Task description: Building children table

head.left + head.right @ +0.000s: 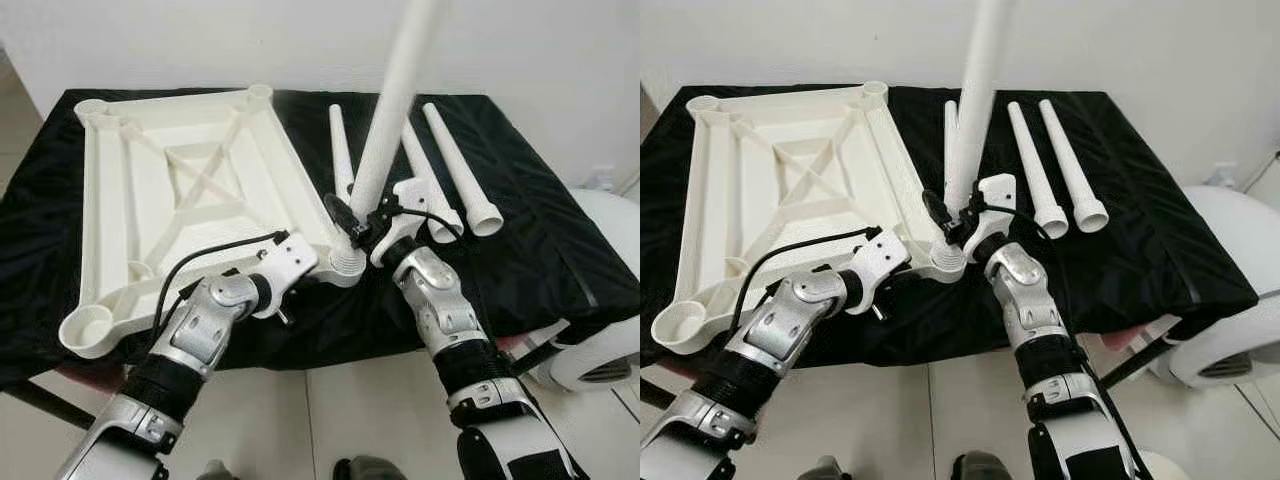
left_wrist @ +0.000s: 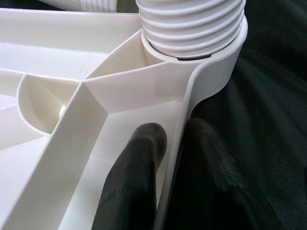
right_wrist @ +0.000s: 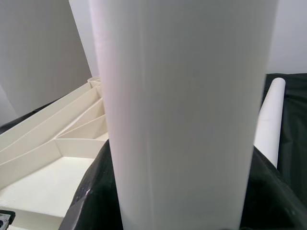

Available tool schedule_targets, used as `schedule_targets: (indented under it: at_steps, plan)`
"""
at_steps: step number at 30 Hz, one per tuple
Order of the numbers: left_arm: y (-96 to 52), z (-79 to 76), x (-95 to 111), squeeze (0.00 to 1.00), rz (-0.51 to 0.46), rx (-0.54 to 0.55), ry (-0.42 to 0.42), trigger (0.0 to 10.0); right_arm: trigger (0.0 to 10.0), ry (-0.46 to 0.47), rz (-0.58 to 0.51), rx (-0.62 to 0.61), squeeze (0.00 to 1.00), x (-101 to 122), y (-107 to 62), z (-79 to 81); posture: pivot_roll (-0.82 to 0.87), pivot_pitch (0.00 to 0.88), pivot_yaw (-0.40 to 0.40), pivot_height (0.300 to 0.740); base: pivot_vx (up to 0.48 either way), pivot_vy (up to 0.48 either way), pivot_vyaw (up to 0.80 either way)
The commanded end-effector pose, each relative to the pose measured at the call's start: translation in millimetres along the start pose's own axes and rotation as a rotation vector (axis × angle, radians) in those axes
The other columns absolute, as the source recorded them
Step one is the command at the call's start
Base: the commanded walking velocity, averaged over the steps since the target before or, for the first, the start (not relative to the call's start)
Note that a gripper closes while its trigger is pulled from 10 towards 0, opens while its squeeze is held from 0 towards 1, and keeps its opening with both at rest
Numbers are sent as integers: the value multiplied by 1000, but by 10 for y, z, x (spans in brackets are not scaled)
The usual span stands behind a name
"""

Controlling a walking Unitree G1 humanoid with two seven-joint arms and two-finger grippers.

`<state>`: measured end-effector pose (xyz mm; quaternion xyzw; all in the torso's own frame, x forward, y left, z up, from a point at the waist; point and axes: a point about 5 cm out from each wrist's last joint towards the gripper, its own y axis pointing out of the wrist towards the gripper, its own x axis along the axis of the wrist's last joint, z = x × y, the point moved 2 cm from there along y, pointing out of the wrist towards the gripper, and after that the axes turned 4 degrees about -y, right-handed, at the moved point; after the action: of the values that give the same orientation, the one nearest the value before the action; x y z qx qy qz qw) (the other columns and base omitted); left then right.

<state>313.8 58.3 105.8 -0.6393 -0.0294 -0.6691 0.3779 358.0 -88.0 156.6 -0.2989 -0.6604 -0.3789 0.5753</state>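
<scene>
The upturned white tabletop lies on the black-draped surface; a leg stands in its near corner socket, right gripper jaws clamped on it, left gripper pinching the tabletop's rim

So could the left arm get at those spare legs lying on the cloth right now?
Probably not: the left pincer grips the tabletop rim, and the upright leg and right arm stand between it and the spare legs.
</scene>
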Motion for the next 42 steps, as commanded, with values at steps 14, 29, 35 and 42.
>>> schedule_targets:
  at_steps: [14, 29, 35, 42]
  plan:
    - [4, -168, 2, 0, -6, -81, -2, 10000, 10000, -65, 126, -126, 0, -377, -292, -76, -15, 25, -25, 740, 0, 0, 0]
    - [-19, -155, -4, 0, 0, -75, -10, 10000, 10000, -14, 124, -204, 0, -461, -499, -187, -18, 40, -19, 740, 0, 0, 0]
    - [-20, -153, 4, 0, -1, -73, -10, 10000, 10000, -52, 82, -205, 0, -420, -554, -216, -16, 40, -22, 740, 0, 0, 0]
    - [-23, -162, 2, 0, 0, -75, -11, 10000, 10000, 43, 85, -227, 0, -482, -634, -246, -16, 41, -22, 740, 0, 0, 0]
